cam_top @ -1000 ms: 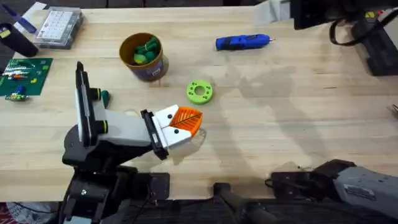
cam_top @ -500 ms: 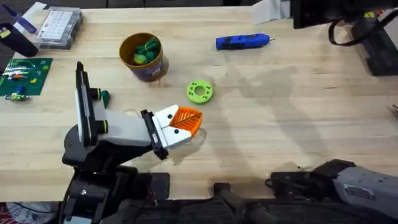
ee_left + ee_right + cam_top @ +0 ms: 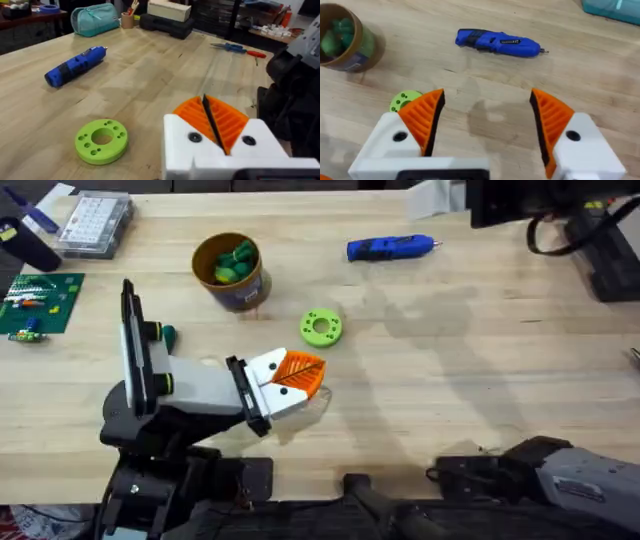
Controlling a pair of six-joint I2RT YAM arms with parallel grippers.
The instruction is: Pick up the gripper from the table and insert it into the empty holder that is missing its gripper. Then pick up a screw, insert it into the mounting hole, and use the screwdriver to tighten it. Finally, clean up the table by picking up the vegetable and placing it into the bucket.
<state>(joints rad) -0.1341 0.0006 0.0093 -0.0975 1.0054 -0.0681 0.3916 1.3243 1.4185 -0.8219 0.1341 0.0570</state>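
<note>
Gripper [image 3: 290,378] against the black plate of the holder [image 3: 195,385], orange tips low over the desk [image 3: 480,360] — looks seated, but no screw head in sight, so cannot tell whether fastened. Apparently the same unit as the left gripper [image 3: 212,125]: jaws pressed together, pinching nothing. Right gripper [image 3: 487,102] empty, jaws spread wide. Screwdriver [image 3: 390,247] loose at the far side of the desk, well apart from both arms. Green ring [image 3: 321,327] between it and the holder. Dark-green bit [image 3: 235,265] on the desk behind the holder's upright, other green pieces inside the bucket [image 3: 240,295].

Main hazards from here:
- If unfastened, liable to work loose and drop at any swing of the holder.
- Rounded screwdriver body — prone to rolling off under an off-centre pinch.
- Long reach across the desk: easy to clip the ring or nudge the bucket and spill it.
- Small dark-green bit [image 3: 168,335] just behind the holder's upright, cannot tell what; awkward to reach past the upright if a leftover.
</note>
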